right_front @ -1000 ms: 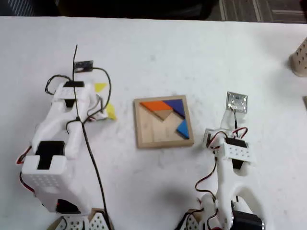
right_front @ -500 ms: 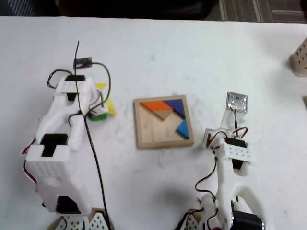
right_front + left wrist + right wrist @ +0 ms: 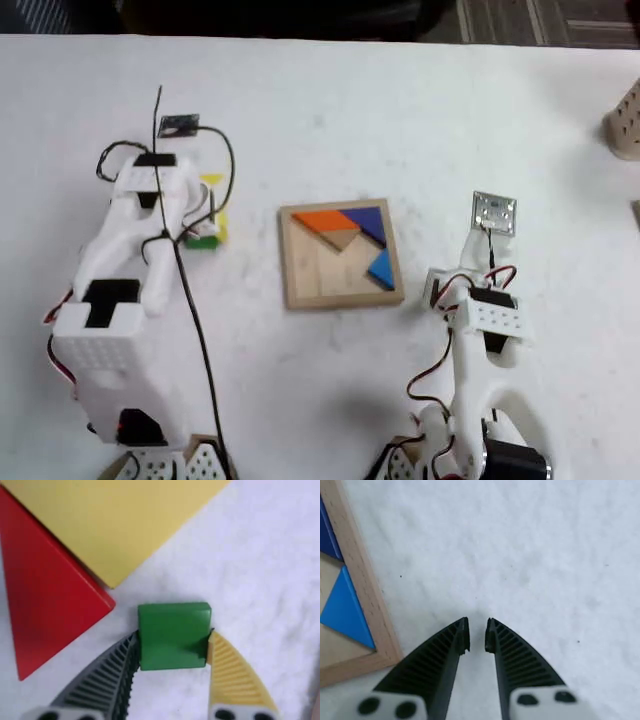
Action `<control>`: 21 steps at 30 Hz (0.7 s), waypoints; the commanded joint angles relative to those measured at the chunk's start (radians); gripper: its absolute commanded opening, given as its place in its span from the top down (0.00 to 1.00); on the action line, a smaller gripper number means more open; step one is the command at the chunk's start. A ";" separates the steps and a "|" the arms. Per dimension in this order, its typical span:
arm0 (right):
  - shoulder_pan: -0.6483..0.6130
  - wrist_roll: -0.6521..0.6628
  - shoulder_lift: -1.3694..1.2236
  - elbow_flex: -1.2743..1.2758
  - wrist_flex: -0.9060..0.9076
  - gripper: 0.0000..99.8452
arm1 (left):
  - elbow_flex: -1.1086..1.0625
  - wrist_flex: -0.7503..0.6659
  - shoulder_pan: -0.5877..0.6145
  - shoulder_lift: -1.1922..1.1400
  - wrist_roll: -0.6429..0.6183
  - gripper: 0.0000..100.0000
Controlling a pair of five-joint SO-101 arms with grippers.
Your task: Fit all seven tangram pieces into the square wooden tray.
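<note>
Green tangram piece (image 3: 174, 625) is left of the wooden tray (image 3: 345, 299), close to the red triangle (image 3: 45, 595) and yellow piece (image 3: 115, 515). Your left pincer (image 3: 171, 639) grips it by two opposite sides. Your right pincer (image 3: 476, 632) hangs over the counter (image 3: 350, 120) beside the tray's right rim, clenched on nothing.

"Where does the high camera sit?"

"Fixed above the table (image 3: 400, 120), off the arms. It looks down from well back, with both arms entering at the near edge and the wooden tray (image 3: 322, 275) in mid-frame."

"And the wrist cameras?"

"Each looks along its own fingers, very close to the table. The left one faces down past the left hand (image 3: 172, 639) at the green piece (image 3: 173, 630) it grips. The right one looks past the right hand (image 3: 476, 635)."

"What do they share with the high view?"

"The left shares the green piece. The right shares a tray corner and the light blue triangle (image 3: 347, 605)."
</note>
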State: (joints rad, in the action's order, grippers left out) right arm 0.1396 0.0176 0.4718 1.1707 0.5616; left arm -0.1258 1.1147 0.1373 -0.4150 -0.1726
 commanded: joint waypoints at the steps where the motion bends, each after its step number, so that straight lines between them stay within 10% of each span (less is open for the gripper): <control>1: -0.008 0.011 0.030 -0.005 -0.021 0.94 | 0.061 0.068 0.013 0.019 0.011 0.91; 21: -0.008 0.011 0.030 -0.005 -0.021 0.94 | 0.058 0.109 -0.027 0.087 0.005 0.91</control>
State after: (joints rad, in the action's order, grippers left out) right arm 0.1396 0.0176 0.4718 1.1707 0.5616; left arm -0.0951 1.2190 0.1297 -0.3613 -0.1726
